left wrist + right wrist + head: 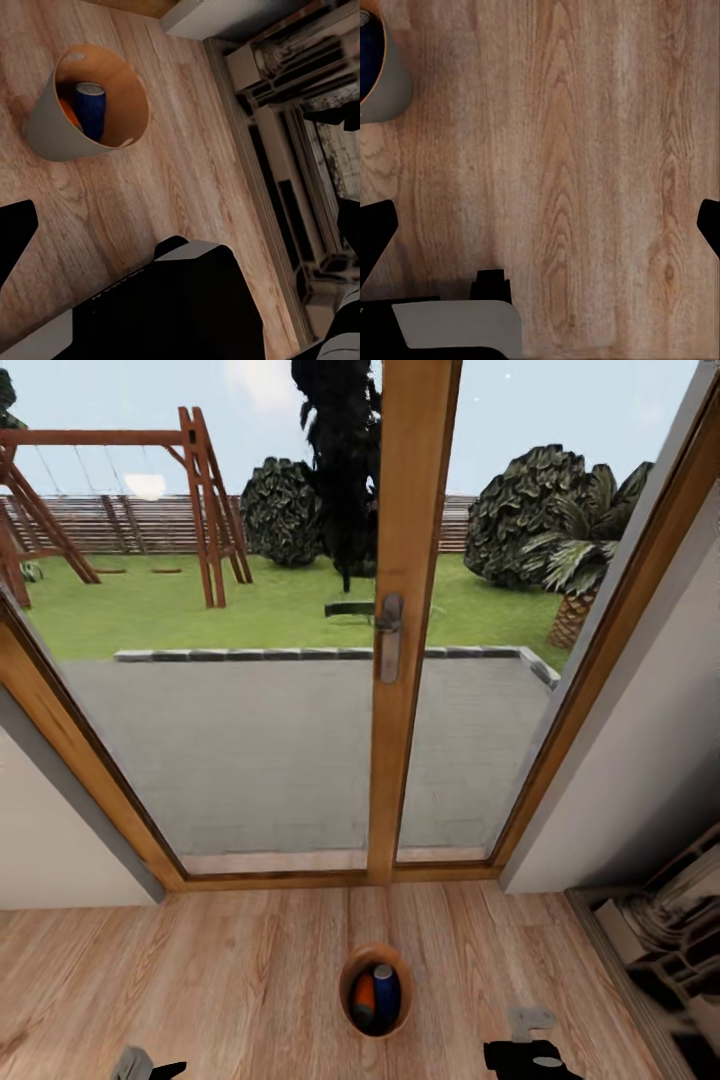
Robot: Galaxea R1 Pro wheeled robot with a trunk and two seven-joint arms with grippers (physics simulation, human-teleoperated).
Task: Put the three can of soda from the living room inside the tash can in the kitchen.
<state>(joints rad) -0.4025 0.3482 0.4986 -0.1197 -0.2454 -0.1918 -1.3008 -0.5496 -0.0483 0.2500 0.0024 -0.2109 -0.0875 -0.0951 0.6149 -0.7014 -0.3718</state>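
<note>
Bin at 12 o'clock, between both end effectors
Bin (376, 990) upright on floor (200, 980), holding orange can (363, 998) and blue can (386, 990); right end effector (540, 225) open and empty, left end effector (150, 1066) state cannot be told

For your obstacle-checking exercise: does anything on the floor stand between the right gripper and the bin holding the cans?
Nothing visible does. In the head view, bare wood floor lies between the right gripper and the trash can, which holds a blue can and an orange can. The dark shelving stands off to the right, away from that path.
</note>
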